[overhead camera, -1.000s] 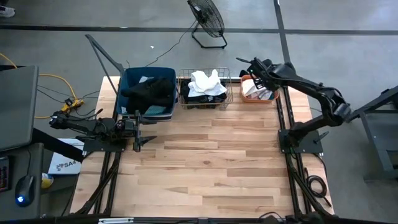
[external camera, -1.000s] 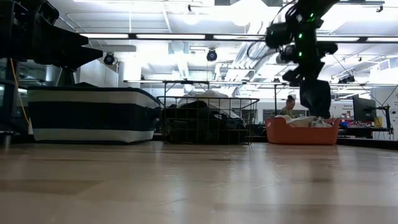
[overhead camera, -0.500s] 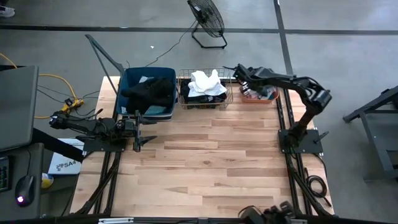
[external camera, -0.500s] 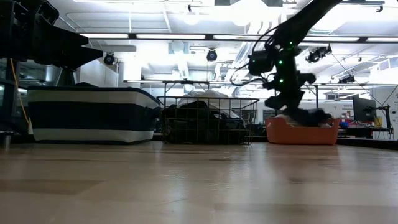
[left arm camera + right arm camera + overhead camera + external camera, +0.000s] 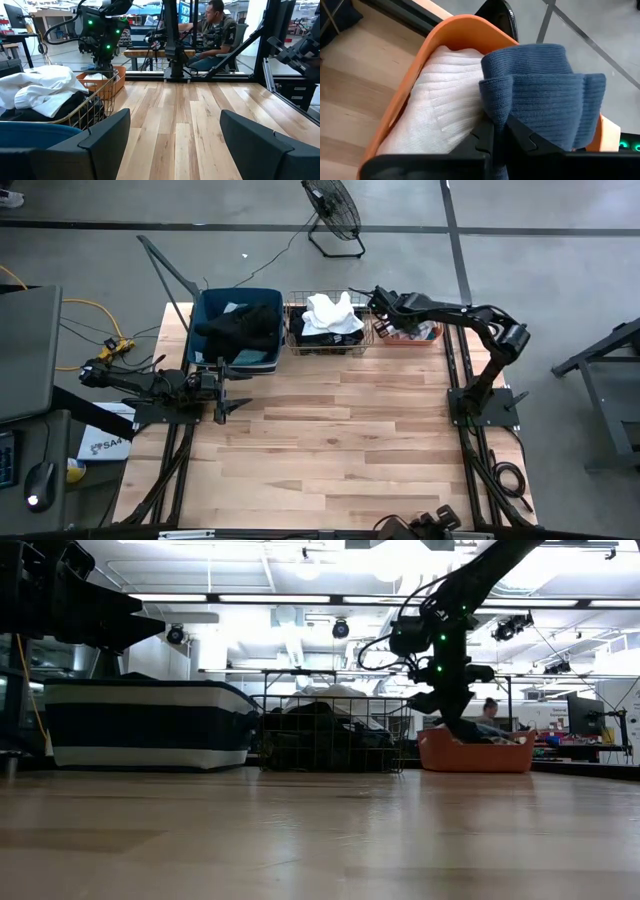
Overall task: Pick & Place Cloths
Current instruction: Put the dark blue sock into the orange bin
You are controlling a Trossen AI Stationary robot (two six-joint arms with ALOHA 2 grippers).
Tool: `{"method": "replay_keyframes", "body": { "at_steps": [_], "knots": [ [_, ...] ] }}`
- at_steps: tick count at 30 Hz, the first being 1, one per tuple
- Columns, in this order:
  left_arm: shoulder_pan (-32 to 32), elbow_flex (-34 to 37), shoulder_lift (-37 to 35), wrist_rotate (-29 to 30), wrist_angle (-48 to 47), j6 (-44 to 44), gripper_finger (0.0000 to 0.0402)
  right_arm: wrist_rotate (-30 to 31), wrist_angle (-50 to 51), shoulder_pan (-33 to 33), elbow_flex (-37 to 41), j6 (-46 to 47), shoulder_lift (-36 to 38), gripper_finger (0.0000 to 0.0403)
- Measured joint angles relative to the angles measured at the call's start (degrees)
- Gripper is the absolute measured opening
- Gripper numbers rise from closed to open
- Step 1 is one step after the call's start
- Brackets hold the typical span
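Blue cloth (image 5: pixel 555 95), ribbed knit, is pinched in the closed right gripper (image 5: pixel 497 132) over the orange tub (image 5: pixel 437 37), above a white ribbed cloth (image 5: pixel 442 117) lying in the tub. Only the right wrist view shows the pinch. In the high view the right gripper (image 5: pixel 385 308) sits at the tub's (image 5: pixel 415 340) edge nearest the wire basket (image 5: pixel 330 345), cloth too small to make out. Low view has the gripper (image 5: pixel 445 705) hanging w/ its tip down at the tub (image 5: pixel 475 755).

White cloth (image 5: pixel 332 312) lies on top of dark ones in the basket; black cloth (image 5: pixel 240 330) is heaped in the blue tub (image 5: pixel 205 305). All 3 containers stand in a row along the worktop's (image 5: pixel 330 440) far edge.

Left gripper (image 5: pixel 222 390) waits near the blue tub, jaws wide apart, holding nothing; left wrist view shows its fingers (image 5: pixel 105 135) spread over bare wood.

Worktop is light wood planks. Floor fan (image 5: pixel 332 210) stands on grey floor beyond it. A person (image 5: pixel 215 30) sits at a desk behind.
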State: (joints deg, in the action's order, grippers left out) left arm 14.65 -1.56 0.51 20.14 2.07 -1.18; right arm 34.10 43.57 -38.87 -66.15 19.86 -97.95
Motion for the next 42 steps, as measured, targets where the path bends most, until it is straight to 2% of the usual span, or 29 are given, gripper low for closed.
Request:
{"method": "replay_keyframes", "body": {
  "at_steps": [4, 7, 16, 21, 25, 32, 33, 42],
  "knots": [
    [0.00, 0.00, 0.00, 0.00, 0.00, -0.01, 0.0300, -0.69, -0.04, 0.27, 0.00, 0.77, 0.00, 0.0028],
    [-0.01, 0.00, 0.00, 0.00, 0.00, 0.00, 0.0300, -2.17, 0.11, 0.28, 0.00, 1.22, 0.59, 0.0054],
    [0.00, 0.00, -0.01, 0.00, 0.02, 0.00, 0.0300, -8.92, -0.28, 0.37, 0.00, 1.29, 7.69, 0.0173],
    [0.01, 0.00, -0.01, 0.00, -0.01, 0.00, 0.0300, -6.77, -0.98, -0.58, 0.00, 3.10, 10.79, 0.0198],
    [-0.01, 0.00, -0.01, 0.00, -0.01, 0.00, 0.0300, -5.70, -0.98, -2.75, 0.00, 3.45, 11.14, 0.0168],
    [0.00, 0.00, -0.02, 0.00, -0.01, -0.01, 0.0300, -5.81, -1.41, -6.34, 1.43, 2.30, 11.08, 0.0023],
    [0.01, 0.00, -0.02, 0.00, -0.01, -0.01, 0.0300, -5.79, -2.03, -6.82, 1.85, 2.19, 11.08, 0.0013],
    [0.00, 0.00, -0.02, 0.01, 0.02, 0.00, 0.0300, -6.66, -13.46, -10.21, 7.39, 2.87, 11.08, 0.0004]
  ]
}}
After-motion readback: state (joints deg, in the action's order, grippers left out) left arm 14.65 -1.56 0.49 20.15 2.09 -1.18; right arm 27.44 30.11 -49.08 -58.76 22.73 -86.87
